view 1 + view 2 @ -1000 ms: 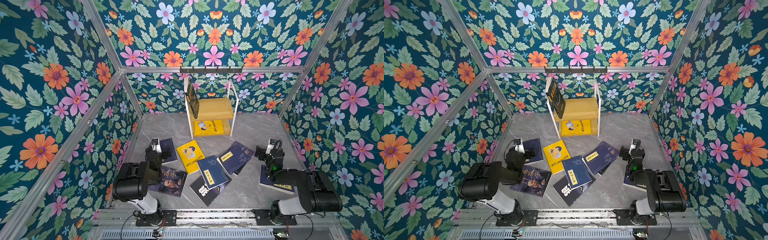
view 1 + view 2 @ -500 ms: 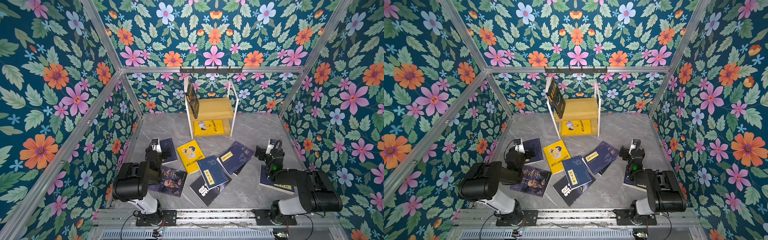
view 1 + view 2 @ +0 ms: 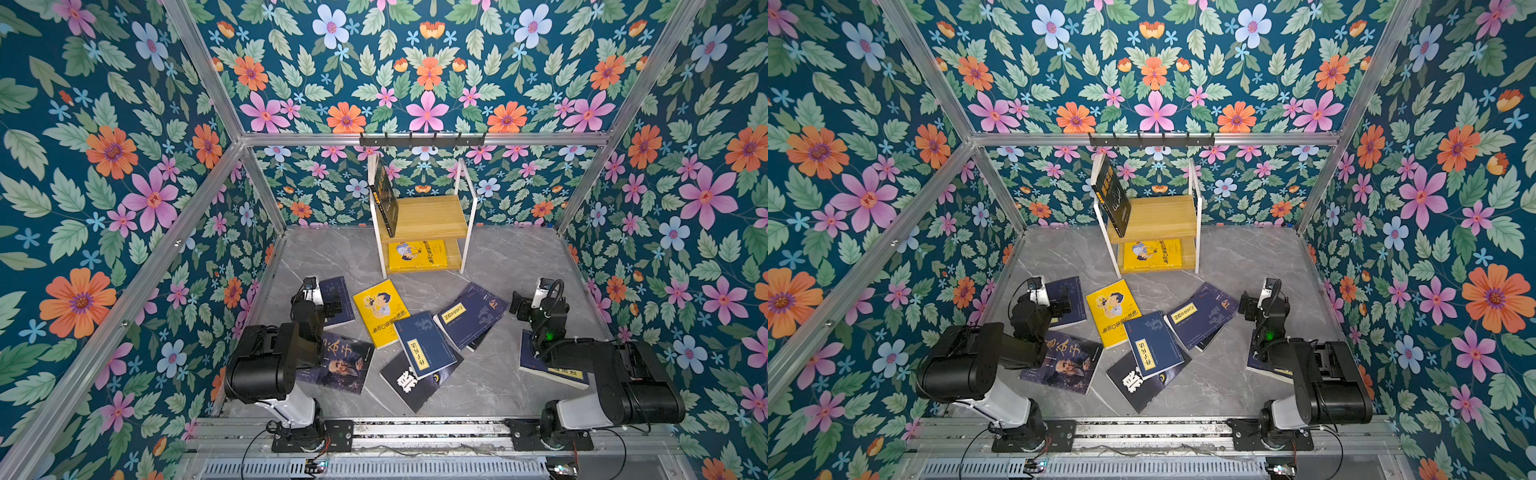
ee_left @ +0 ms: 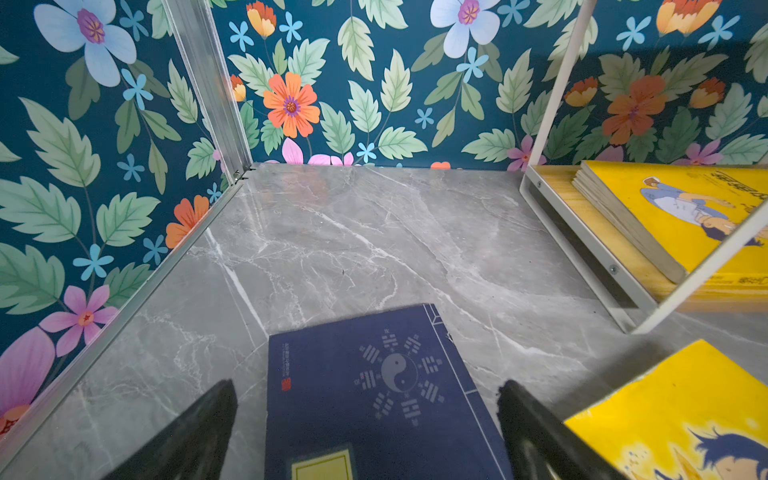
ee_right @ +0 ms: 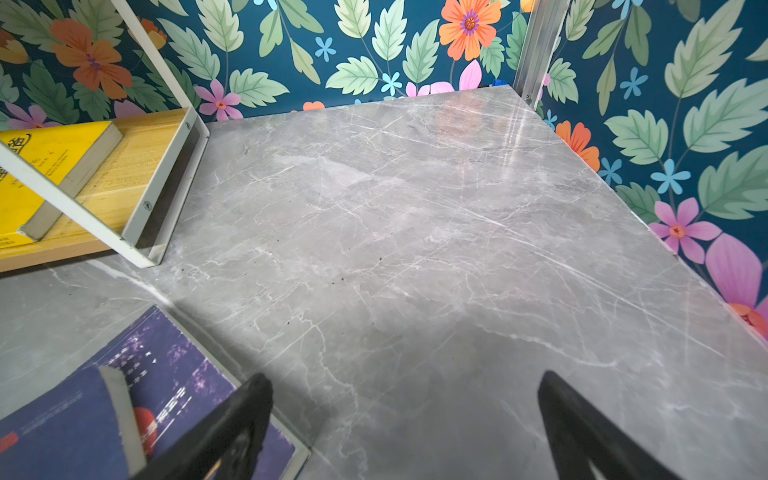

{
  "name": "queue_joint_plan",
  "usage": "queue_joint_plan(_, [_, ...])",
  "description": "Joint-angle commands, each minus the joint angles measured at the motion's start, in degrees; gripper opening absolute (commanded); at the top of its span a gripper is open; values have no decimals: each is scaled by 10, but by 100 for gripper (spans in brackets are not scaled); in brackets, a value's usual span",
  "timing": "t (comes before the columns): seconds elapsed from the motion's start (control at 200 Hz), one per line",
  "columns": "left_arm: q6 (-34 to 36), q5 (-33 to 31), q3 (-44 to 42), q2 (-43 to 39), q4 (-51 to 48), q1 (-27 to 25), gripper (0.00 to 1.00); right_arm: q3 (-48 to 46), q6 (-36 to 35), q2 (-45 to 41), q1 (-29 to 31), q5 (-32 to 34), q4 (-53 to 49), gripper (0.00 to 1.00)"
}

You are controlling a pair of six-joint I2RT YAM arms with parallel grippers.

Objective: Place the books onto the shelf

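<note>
Left wrist view, lower centre: my left gripper (image 4: 365, 388) gapes above a navy book (image 4: 332, 415); my right gripper (image 5: 405, 378) gapes, empty.

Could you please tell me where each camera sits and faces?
Both top views: high in front, looking down at the two-tier wooden shelf with white frame; both arms show.
Left wrist: on left arm, facing the back-left corner over a navy yin-yang paperback; open left pincer shows.
Right wrist: on right arm, facing the back-right corner over grey marble tabletop; open right pincer shows.
Shared by wrist views: the yellow cartoon paperback on the shelf's lower board.
</note>
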Motion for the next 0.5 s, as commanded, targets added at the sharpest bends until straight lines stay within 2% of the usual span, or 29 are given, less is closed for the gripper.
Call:
queue_joint_plan(0.0, [-3, -4, 2, -1, -1, 0, 100, 3, 1, -2, 0, -1, 9, 99])
queue_joint_plan(0.495, [-5, -4, 1, 0, 3, 0, 100, 3, 2, -2, 0, -3, 7, 99])
